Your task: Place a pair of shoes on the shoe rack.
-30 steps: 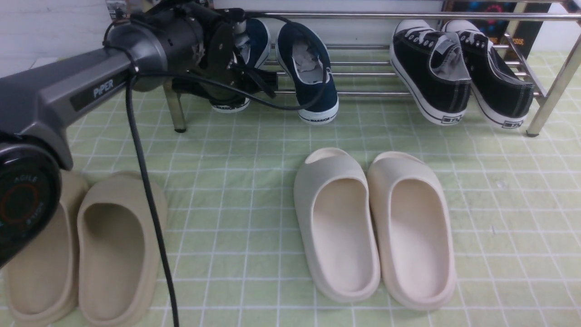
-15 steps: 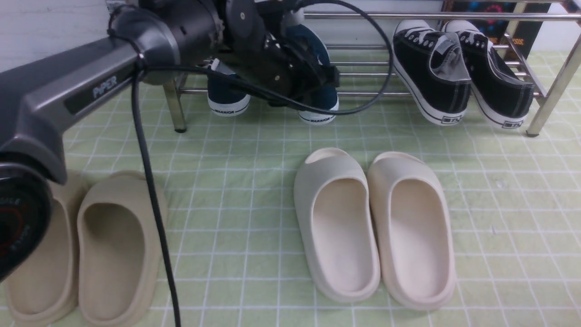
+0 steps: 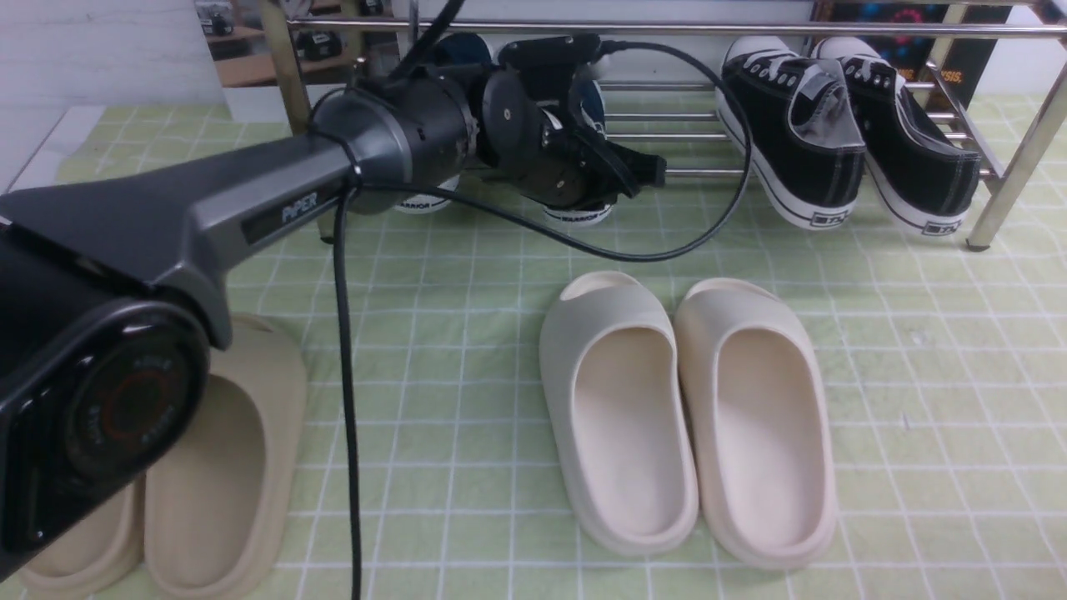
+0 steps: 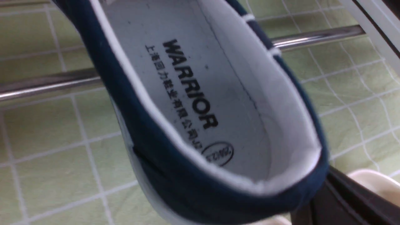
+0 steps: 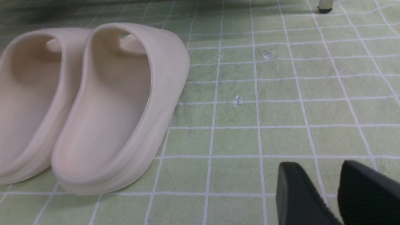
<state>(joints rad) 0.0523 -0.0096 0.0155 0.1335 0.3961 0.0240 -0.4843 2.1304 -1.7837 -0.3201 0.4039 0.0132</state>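
Two navy slip-on shoes lean heel-down on the chrome shoe rack [image 3: 750, 29], largely hidden by my left arm. The heel of the left shoe [image 3: 423, 202] and of the right shoe [image 3: 579, 215] show, with "WARRIOR" lettering. My left gripper [image 3: 646, 173] hangs just in front of the right shoe's heel. In the left wrist view that shoe [image 4: 200, 93] fills the frame over a rack rail [image 4: 312, 39]. The gripper [image 4: 337, 187] is one dark mass against the outside of the heel, holding nothing. My right gripper [image 5: 322, 167] is part open and empty, low over the cloth.
Black lace-up sneakers [image 3: 792, 133] sit on the rack's right half. Cream slides [image 3: 683, 417] lie mid-cloth and also show in the right wrist view [image 5: 109, 106]. Beige slides [image 3: 217, 483] lie at front left under my left arm. A rack foot [image 3: 975, 243] stands at right.
My left arm has swung right, from the left navy shoe across to the front of the right one. Both navy shoes stay on the rack.
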